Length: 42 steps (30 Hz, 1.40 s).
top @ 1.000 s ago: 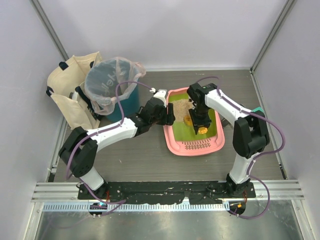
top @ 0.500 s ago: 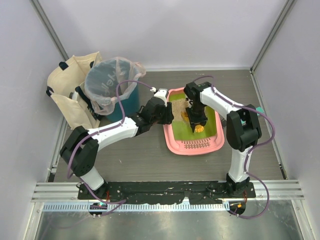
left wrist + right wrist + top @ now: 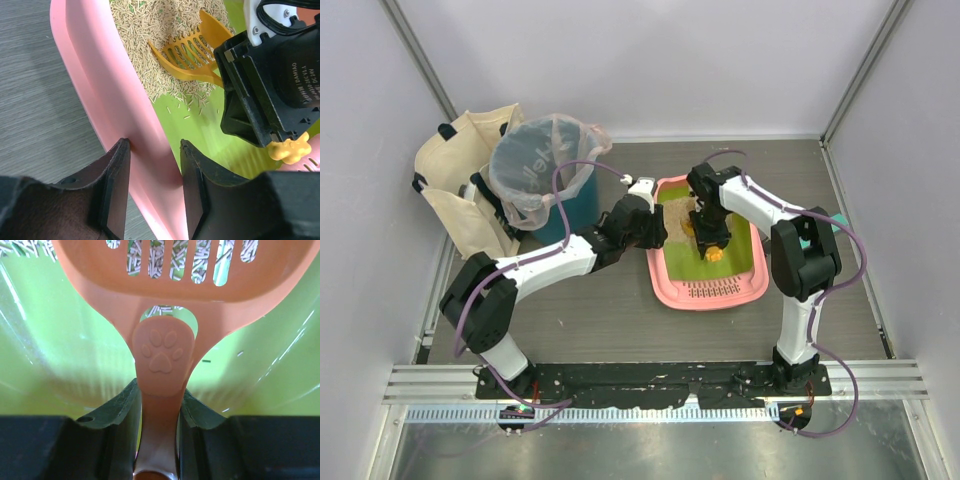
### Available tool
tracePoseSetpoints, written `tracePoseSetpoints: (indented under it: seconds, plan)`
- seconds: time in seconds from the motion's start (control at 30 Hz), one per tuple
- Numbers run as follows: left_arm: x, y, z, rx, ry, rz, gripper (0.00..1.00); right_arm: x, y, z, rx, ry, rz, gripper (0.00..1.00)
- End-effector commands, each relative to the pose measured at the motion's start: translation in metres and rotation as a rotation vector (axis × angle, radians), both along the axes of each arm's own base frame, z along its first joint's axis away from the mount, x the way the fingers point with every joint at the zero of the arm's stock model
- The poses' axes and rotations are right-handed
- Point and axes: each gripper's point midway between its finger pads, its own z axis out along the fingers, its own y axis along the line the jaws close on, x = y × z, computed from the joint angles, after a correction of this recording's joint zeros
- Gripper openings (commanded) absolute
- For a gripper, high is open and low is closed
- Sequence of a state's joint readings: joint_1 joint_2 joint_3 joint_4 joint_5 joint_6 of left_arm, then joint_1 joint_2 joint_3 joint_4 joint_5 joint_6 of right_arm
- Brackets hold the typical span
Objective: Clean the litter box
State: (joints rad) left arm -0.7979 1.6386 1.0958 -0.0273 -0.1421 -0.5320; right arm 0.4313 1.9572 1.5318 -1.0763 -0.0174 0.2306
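Observation:
The pink litter box lies mid-table, its lime-green floor bare at the near end and beige litter heaped at the far end. My left gripper is shut on the tray's left rim; in the left wrist view the gripper has one finger on each side of the pink wall. My right gripper is inside the tray, shut on the handle of the orange slotted scoop. The scoop's head rests tilted in the litter. Litter grains show through its slots.
A teal round bin lined with a clear bag stands left of the tray, with a beige tote bag beside it. A small teal object sits by the right arm. Grey walls close in the back and both sides.
My right gripper has carried the scoop from the tray's middle toward the far end, and its head is now in the litter. The left gripper keeps its hold on the rim.

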Motion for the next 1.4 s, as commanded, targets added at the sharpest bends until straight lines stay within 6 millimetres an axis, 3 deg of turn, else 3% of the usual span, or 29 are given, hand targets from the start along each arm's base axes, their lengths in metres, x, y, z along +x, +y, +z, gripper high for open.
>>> tracePoseSetpoints:
  seconds: [0.0,0.3,0.43,0.7,0.9,1.37]
  plan:
    - [-0.001,-0.013,0.008,-0.020,-0.022,-0.041,0.40,0.027,0.010,-0.005,0.043,-0.120,0.019,0.01]
    - [-0.002,-0.011,0.015,-0.027,-0.031,-0.031,0.41,0.036,0.007,-0.008,0.061,-0.254,0.018,0.01]
    - [-0.001,-0.007,0.022,-0.028,-0.042,-0.012,0.43,0.027,0.001,-0.011,0.067,-0.284,0.016,0.01]
    - [-0.002,-0.004,0.044,-0.048,-0.074,-0.010,0.52,0.014,0.000,0.005,0.136,-0.388,0.029,0.01]
    - [-0.002,-0.003,0.051,-0.035,-0.087,-0.026,0.58,0.006,-0.005,-0.001,0.141,-0.411,0.042,0.01]
    - [-0.009,0.004,0.067,-0.048,-0.117,-0.036,0.60,0.004,-0.001,0.018,0.242,-0.596,0.047,0.01]
